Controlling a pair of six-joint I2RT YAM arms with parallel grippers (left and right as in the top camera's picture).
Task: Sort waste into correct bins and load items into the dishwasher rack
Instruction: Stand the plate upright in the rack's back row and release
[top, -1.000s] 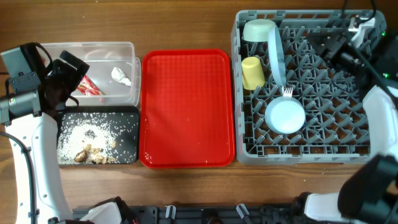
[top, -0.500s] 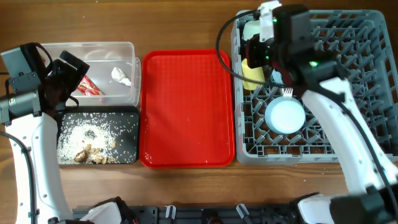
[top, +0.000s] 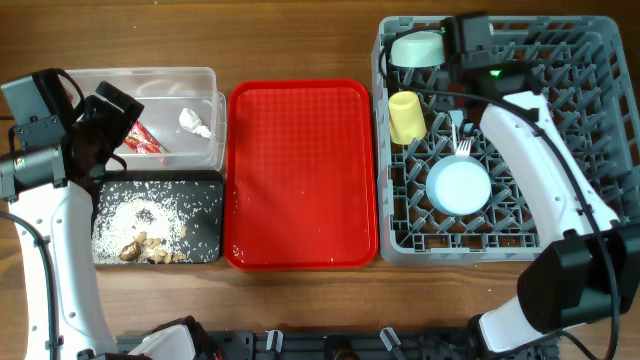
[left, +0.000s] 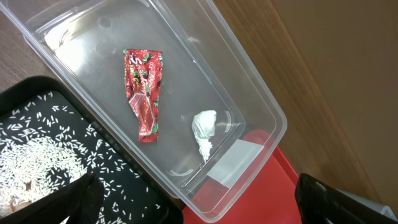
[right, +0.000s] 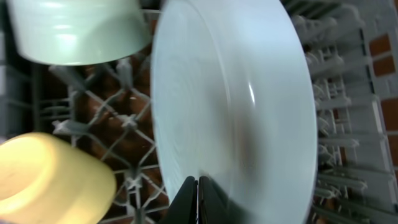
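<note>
Since right jaws sit clenched, empty, beside the upright light-blue plate (right: 249, 106) in the dishwasher rack (top: 600, 110), we risk tipping it onto the yellow cup (right: 50, 180); left jaws released over the clear tub (left: 205, 68).

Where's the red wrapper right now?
In the overhead view the red wrapper lies inside the clear tub on the left side of the table, just left of the white tissue scrap; the black tray adjoins the tub.
</note>
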